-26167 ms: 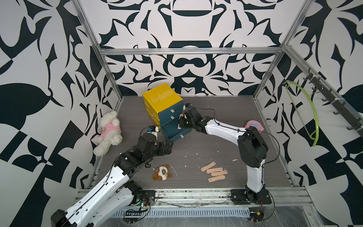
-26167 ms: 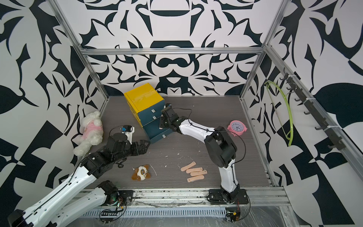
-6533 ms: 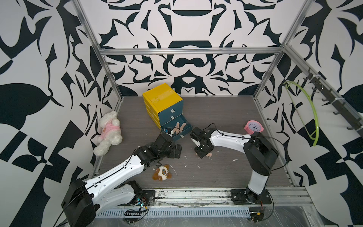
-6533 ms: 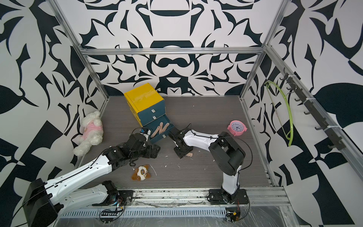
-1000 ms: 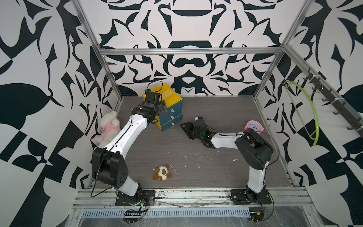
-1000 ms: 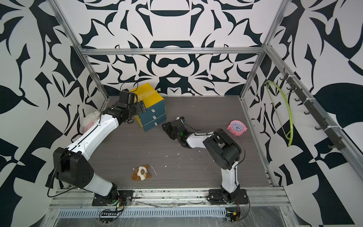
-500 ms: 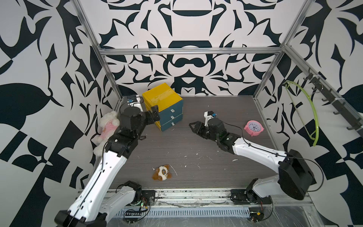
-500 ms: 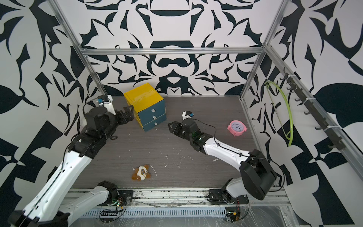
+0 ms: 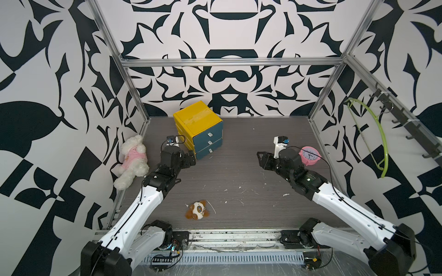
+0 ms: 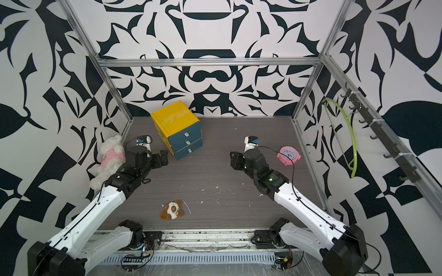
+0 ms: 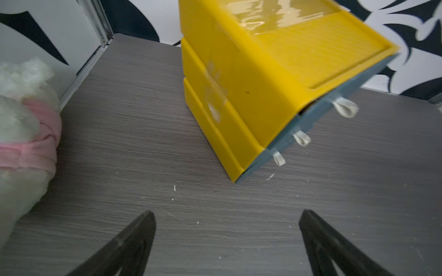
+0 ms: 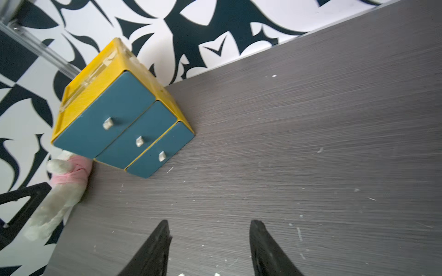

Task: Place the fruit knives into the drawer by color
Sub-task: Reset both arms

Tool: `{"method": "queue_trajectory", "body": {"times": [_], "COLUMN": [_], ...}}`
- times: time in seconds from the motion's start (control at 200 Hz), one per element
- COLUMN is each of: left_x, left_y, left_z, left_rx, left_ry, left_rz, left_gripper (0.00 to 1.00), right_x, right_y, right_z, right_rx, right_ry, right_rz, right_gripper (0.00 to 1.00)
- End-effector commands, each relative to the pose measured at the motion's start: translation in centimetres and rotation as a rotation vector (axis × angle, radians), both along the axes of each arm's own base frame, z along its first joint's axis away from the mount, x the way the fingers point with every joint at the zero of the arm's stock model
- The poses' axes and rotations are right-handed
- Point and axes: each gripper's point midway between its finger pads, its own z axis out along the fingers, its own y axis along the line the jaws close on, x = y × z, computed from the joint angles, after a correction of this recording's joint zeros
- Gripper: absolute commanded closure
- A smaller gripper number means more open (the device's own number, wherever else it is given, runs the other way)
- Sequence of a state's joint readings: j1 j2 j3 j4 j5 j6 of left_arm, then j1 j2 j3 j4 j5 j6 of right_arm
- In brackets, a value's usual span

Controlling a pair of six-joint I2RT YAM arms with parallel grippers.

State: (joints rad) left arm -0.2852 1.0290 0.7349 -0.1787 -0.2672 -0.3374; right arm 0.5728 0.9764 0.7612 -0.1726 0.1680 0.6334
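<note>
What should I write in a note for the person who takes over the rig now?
Left gripper: open, empty, near the drawer unit.
Right gripper: open, empty, over the table.
Fruit knives: none in view; all three drawers shut.
Done: probably the placing; sorting by colour cannot be checked.
Left: maybe nothing; open drawers to verify.

Bright, even light falls from overhead in both top views, and the grey table (image 9: pixel 239 172) carries only soft, faint shadows under the arms. In the left wrist view I get motion smear along the far corner of the yellow drawer chest (image 11: pixel 263 90), with glare rippling over its taped top. The white plush dog (image 11: pixel 21 114) and the fingers (image 11: pixel 134 241) of the left gripper (image 11: pixel 224 215) look soft.
</note>
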Motion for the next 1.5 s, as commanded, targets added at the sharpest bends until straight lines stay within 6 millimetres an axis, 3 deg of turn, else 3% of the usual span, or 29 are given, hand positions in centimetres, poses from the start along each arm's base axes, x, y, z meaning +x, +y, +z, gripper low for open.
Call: {"method": "queue_trajectory", "body": {"times": [0.0, 0.18, 0.375, 0.39, 0.44, 0.61, 0.73, 0.89, 1.01, 1.185, 1.375, 1.495], "left_x": [2.8, 4.6, 4.9, 5.1, 5.3, 6.1, 6.7, 7.2, 7.0, 5.8, 5.8, 5.7], "left_y": [1.8, 5.0, 7.1, 7.3, 7.6, 7.9, 7.4, 6.5, 6.0, 6.1, 6.2, 6.2], "left_z": [-0.4, -3.9, -5.1, -6.1, -6.9, -8.1, -8.6, -10.5, -10.7, -11.0, -11.1, -11.1], "left_rx": [-0.022, 0.002, 0.108, 0.116, 0.131, 0.186, 0.199, 0.192, 0.176, 0.159, 0.155, 0.152], "left_ry": [-0.043, -0.013, -0.031, -0.004, 0.007, -0.03, -0.094, -0.1, -0.089, -0.188, -0.179, -0.175], "left_rz": [0.032, 0.071, 0.125, 0.128, 0.142, 0.132, 0.088, 0.031, -0.011, -0.005, 0.001, 0.002], "left_gripper": [0.01, 0.01, 0.01, 0.01, 0.01, 0.01, 0.01, 0.01, 0.01, 0.01, 0.01, 0.01], "right_x": [-0.2, -0.4, -0.3, -0.3, -0.1, 0.5, 1.7, 3.2, 3.7, 3.9, 5.2, 6.5], "right_y": [-2.8, -5.3, -6.3, -6.3, -6.5, -6.6, -7.7, -10.2, -14.8, -19.0, -20.6, -20.4], "right_z": [0.0, -0.2, -0.4, -0.5, -0.6, -0.7, 0.3, 1.7, 2.1, -1.0, -5.3, -7.7], "right_rx": [-0.059, -0.055, -0.052, -0.054, -0.053, -0.051, -0.092, -0.162, -0.304, -0.466, -0.551, -0.618], "right_ry": [-0.03, -0.024, -0.022, -0.021, -0.016, -0.013, -0.045, -0.091, -0.151, -0.121, -0.106, -0.086], "right_rz": [-0.068, -0.134, -0.158, -0.16, -0.167, -0.152, -0.173, -0.234, -0.383, -0.524, -0.572, -0.518], "right_gripper": [0.44, 0.43, 0.42, 0.43, 0.43, 0.42, 0.41, 0.4, 0.4, 0.4, 0.41, 0.42]}}
